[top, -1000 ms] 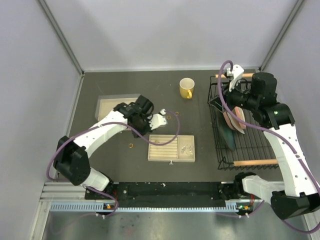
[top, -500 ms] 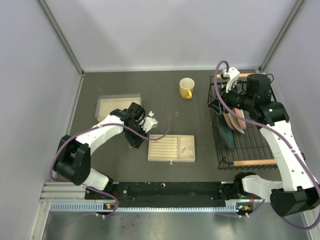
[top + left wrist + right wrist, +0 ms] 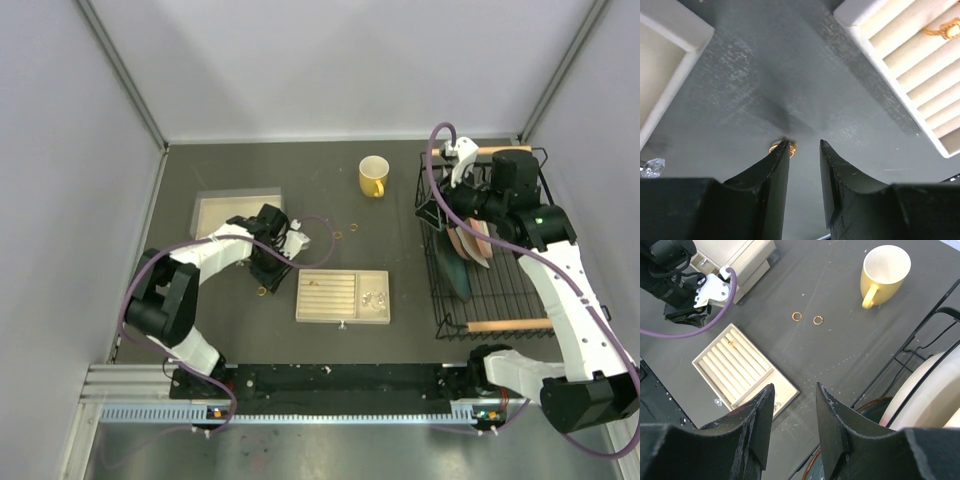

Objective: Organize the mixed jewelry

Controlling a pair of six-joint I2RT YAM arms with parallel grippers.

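Looks like a robotics lab test cell rather than a home. Closed in by plain pale panels [image 3: 330, 70] on metal framing [image 3: 122, 72]. Fitted with a left arm [image 3: 205, 250] and right arm [image 3: 575, 310] bolted by a slotted aluminium rail [image 3: 330, 412] at the dark desk [image 3: 230, 165]. Dressed with household props: yellow mug [image 3: 373, 176], wire dish rack [image 3: 505, 285], cream jewelry box [image 3: 330, 295].

Two thin copper-coloured rings, the first ring [image 3: 797, 316] and the second ring [image 3: 818, 320], lie flat side by side, not touching, on the dark table [image 3: 400, 260]. A third gold ring [image 3: 782, 148] lies flat on the table, left of the cream jewelry box [image 3: 330, 300]. A fourth gold ring [image 3: 942, 31], with a pale top, sits in one of the box's slots. A small silvery glittery cluster [image 3: 375, 297] lies in the box's right compartment.
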